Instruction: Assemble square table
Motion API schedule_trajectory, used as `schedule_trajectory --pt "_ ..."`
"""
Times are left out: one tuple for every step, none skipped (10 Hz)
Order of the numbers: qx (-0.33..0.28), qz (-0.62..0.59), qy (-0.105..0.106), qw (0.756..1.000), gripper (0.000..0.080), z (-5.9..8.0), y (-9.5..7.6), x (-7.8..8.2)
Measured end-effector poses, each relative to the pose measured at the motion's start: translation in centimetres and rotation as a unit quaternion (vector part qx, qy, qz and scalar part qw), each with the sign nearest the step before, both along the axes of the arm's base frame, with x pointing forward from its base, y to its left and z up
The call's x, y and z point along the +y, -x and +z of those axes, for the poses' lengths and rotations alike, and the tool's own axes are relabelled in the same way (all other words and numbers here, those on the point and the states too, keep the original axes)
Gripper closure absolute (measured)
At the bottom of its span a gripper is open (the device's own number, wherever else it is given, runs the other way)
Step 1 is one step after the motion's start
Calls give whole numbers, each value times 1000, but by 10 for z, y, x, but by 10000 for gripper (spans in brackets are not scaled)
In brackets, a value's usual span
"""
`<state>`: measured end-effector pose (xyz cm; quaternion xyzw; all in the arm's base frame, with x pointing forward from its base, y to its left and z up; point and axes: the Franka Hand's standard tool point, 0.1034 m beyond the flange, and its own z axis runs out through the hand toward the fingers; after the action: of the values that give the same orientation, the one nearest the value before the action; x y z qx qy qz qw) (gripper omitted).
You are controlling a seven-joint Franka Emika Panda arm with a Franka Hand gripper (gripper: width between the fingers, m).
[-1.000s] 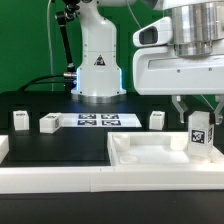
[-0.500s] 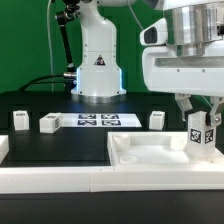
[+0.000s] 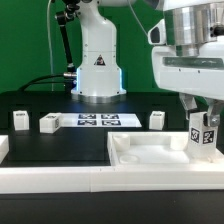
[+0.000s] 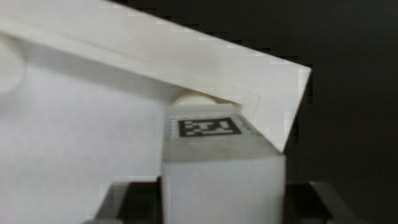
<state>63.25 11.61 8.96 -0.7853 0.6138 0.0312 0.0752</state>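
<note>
- Change: the arm head has swung about the grip toward the exterior view's right over the last second. The shift is small and steady, with no visible change in height.
- The gripper's jaws haven't changed: partly closed and clamped on one leg point(image 3: 205, 135). The leg is upright with its tag facing the exterior camera.
- The leg stayed in place. It still sits over the tabletop's point(image 3: 140, 160) corner on the exterior view's right, as close to the rim there as before.
- The wrist view agrees: the leg point(image 4: 217, 165) is between the two dark fingers, with the tabletop corner just past its tagged end.
- I can't tell whether the leg's lower end is touching the slab or just hovering; the contact is hidden in both views.
- The tabletop hasn't moved. It lies flat, rim up, at the front of the black surface point(image 3: 60, 145) against the long white rail point(image 3: 50, 180).
- Nothing else has moved either. Two loose legs point(image 3: 19, 119) point(image 3: 48, 124) lie on the exterior view's left, and a third point(image 3: 157, 119) is behind the tabletop, beside the marker board point(image 3: 95, 121).
- My read: this is turning the first leg to screw it into its corner mount, not a transport move. No leg looks attached yet, so the task is at an early stage.
- Next, probably open, turn back and grip the leg again.
</note>
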Motion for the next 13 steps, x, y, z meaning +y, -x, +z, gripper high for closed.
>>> schedule_trajectory --pt "4 -23 -3 1000 506 0 0 1" --pt "7 -45 -6 999 506 0 0 2" --pt "7 -44 -6 999 506 0 0 2" --pt "4 -30 -6 1000 434 0 0 2" --pt "0 -11 -5 1000 434 -1 0 3" --pt "-5 6 -5 1000 244 0 -1 4" --pt "-12 52 -2 999 244 0 -1 6" --pt "-18 90 -1 996 169 -1 0 7" --pt "-25 135 2 990 154 -1 0 7" --pt "-29 158 3 987 154 -1 0 7" --pt "-37 210 5 977 150 -1 0 7" --pt "-44 253 7 966 150 -2 0 7" --pt "-47 288 10 957 150 -2 0 7"
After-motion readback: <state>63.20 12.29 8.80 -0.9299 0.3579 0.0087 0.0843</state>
